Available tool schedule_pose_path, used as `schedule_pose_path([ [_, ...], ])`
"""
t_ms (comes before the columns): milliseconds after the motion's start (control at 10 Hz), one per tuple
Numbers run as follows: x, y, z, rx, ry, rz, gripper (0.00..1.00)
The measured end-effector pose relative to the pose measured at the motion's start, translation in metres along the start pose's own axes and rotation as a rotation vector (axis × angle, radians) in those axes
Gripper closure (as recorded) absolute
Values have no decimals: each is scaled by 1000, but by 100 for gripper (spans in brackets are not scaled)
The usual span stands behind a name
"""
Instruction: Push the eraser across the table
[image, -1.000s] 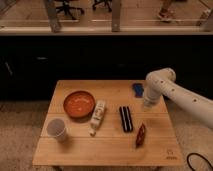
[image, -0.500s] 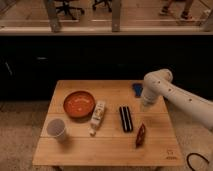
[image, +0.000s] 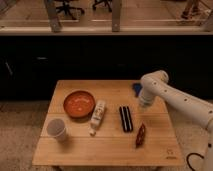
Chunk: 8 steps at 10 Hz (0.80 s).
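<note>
The eraser (image: 125, 118) is a black oblong block with a pale lengthwise stripe. It lies on the light-wood table (image: 110, 147), right of centre, pointing front to back. My white arm reaches in from the right. Its gripper (image: 144, 104) hangs over the table's right part, to the right of the eraser's far end and a little behind it, apart from it. The arm's wrist does not hide the gripper.
A white bottle (image: 97, 116) lies left of the eraser. An orange bowl (image: 78, 104) and a white cup (image: 57, 129) stand further left. A dark red slim object (image: 141, 135) lies in front of the gripper. A small blue pad (image: 136, 88) sits behind the arm.
The arm has shifted slightly left, toward the eraser. The objects on the table have not moved.
</note>
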Motion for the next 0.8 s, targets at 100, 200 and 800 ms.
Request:
schedule_pose_path([
  [100,-5,2,4,-6,5,-3,100],
  [200,-8,3,6,-8,8,-5,100],
  [800,-44,11,20,-25,33,-67,100],
])
